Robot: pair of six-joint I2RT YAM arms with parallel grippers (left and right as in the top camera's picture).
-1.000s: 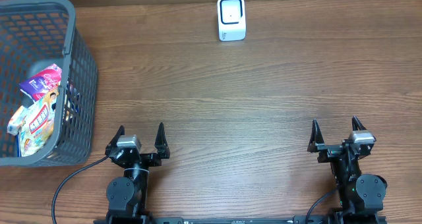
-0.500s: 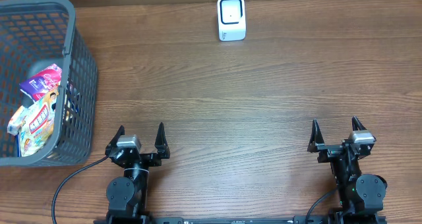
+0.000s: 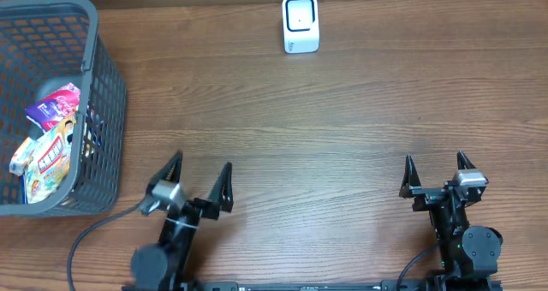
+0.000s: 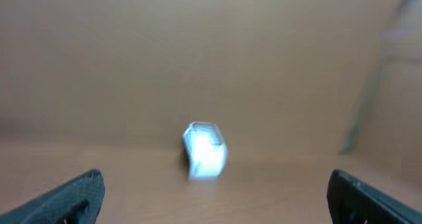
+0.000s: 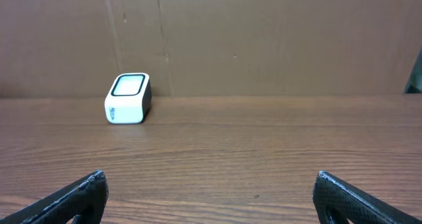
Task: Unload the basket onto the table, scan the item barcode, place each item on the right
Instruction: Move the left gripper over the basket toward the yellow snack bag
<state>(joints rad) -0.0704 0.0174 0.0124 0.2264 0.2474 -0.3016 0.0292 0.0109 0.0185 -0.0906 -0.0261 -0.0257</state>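
Item: several snack packets [image 3: 50, 145] lie in a grey mesh basket [image 3: 101, 86] at 9 o'clock on the desk [image 3: 342, 111]. One packet is purple. Another is white, red and yellow. Their printing is too small to read, and no barcode can be made out.

Scanner [image 3: 300, 24]: a white box with a pale, dark-framed window. It stands upright at 12 o'clock near the far desk edge, well apart from the basket. In the right wrist view the scanner [image 5: 128, 99] shows a small dark mark on its side, which is unreadable. In the left wrist view the scanner [image 4: 206, 150] is blurred.

Left gripper [image 3: 201, 167]: at 7 o'clock, jaws spread wide, holding nothing. Its fingers [image 4: 66, 197] frame the blurred scanner.

Right gripper [image 3: 435, 164]: at 5 o'clock, jaws spread wide, holding nothing.

Change from the earlier frames: the left gripper has shifted toward 3 o'clock and now points toward 1 o'clock. The right gripper, packets, basket and scanner have not moved.
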